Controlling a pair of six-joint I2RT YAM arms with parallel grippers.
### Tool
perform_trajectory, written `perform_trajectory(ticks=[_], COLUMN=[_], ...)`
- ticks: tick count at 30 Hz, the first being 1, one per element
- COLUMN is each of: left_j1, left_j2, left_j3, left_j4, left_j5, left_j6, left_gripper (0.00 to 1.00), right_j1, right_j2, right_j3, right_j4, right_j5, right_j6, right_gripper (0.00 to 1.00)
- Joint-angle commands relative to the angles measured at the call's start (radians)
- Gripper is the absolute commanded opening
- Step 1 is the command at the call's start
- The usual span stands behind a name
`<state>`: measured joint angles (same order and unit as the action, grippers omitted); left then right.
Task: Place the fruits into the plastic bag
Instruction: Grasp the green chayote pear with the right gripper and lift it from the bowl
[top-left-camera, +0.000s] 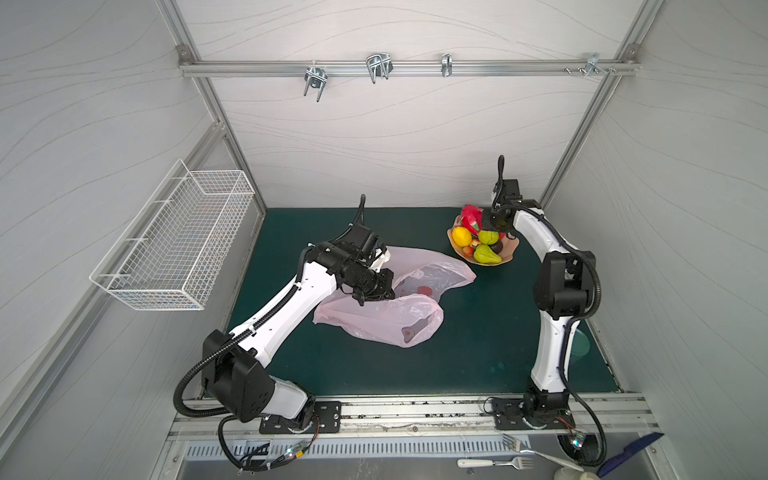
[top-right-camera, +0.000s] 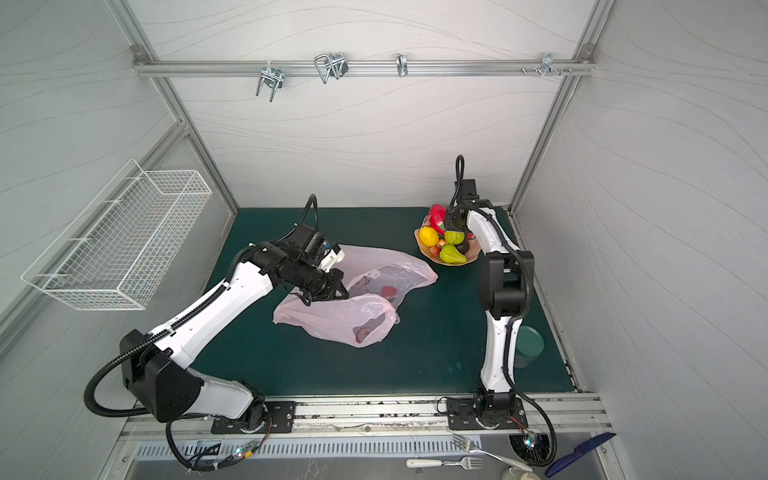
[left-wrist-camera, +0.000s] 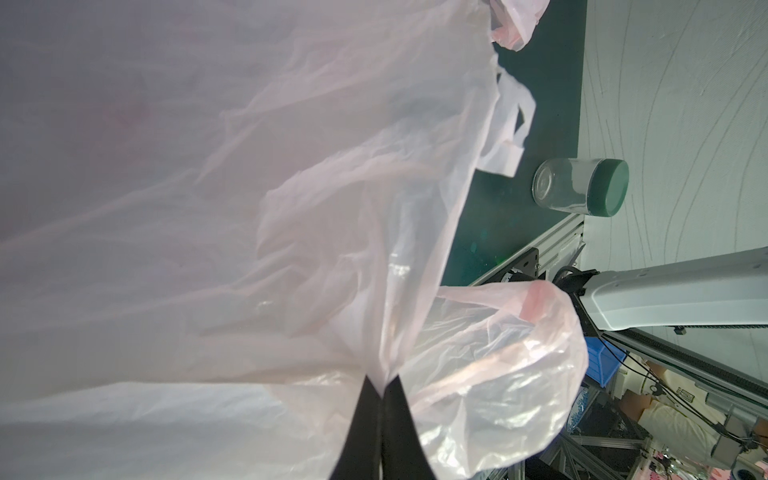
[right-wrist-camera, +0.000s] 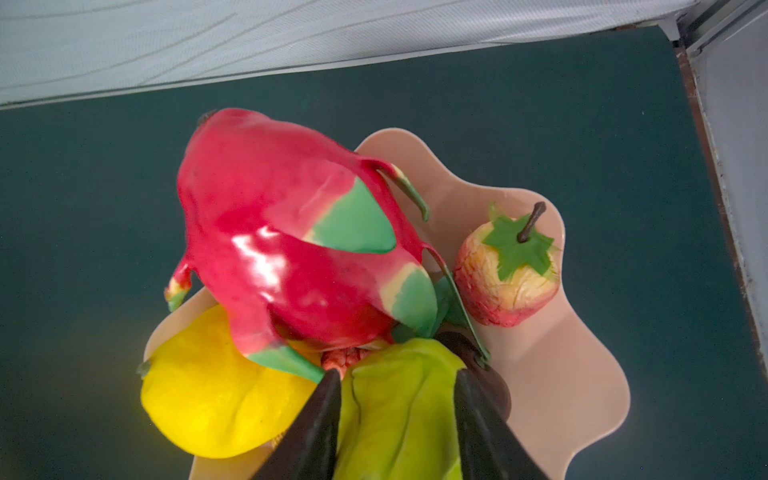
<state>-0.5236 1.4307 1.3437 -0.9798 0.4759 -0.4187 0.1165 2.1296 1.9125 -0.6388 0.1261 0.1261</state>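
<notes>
Plastic bag (top-left-camera: 386, 320), pale pink and crinkly, pinched by left gripper (left-wrist-camera: 382, 384); right gripper (right-wrist-camera: 397, 374) clasps green pear (right-wrist-camera: 395, 419).

The left gripper (left-wrist-camera: 382, 399) pinches a fold of the plastic bag (left-wrist-camera: 249, 199), jaws together. A green-lidded jar (left-wrist-camera: 575, 185) sits on the mat (left-wrist-camera: 552, 104) nearby.

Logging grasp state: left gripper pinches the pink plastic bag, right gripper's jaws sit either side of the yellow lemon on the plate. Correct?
Not the yellow lemon. The right wrist view shows the right gripper with its jaws either side of the green pear; the lemon lies beside it on the peach plate. The left gripper does pinch the pink plastic bag.
</notes>
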Motion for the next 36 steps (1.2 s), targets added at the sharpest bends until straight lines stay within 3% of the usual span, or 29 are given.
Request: perform_trajectory(ticks=[1, 17, 36], left_j1=[0.001, 0.000, 0.000], left_j2=[-0.019, -0.013, -0.006], left_j3=[0.009, 0.026, 0.028], left_j4=[-0.011, -0.026, -0.013], left_j5=[0.007, -0.007, 0.016], left_j6=[0.023, 0.049, 0.050], left_gripper=[0.00, 0.00, 0.00], right_j1=[-0.004, 0.003, 0.011], right_j2=[0.013, -0.063, -0.335], right_j3=[0.032, 0.008, -0.187], right_j4=[-0.039, -0.073, -0.067], right_j5=[-0.004, -0.008, -0.043], right_j6=[-0.025, -0.015, 0.060], right_gripper=[0.38, 0.11, 0.07])
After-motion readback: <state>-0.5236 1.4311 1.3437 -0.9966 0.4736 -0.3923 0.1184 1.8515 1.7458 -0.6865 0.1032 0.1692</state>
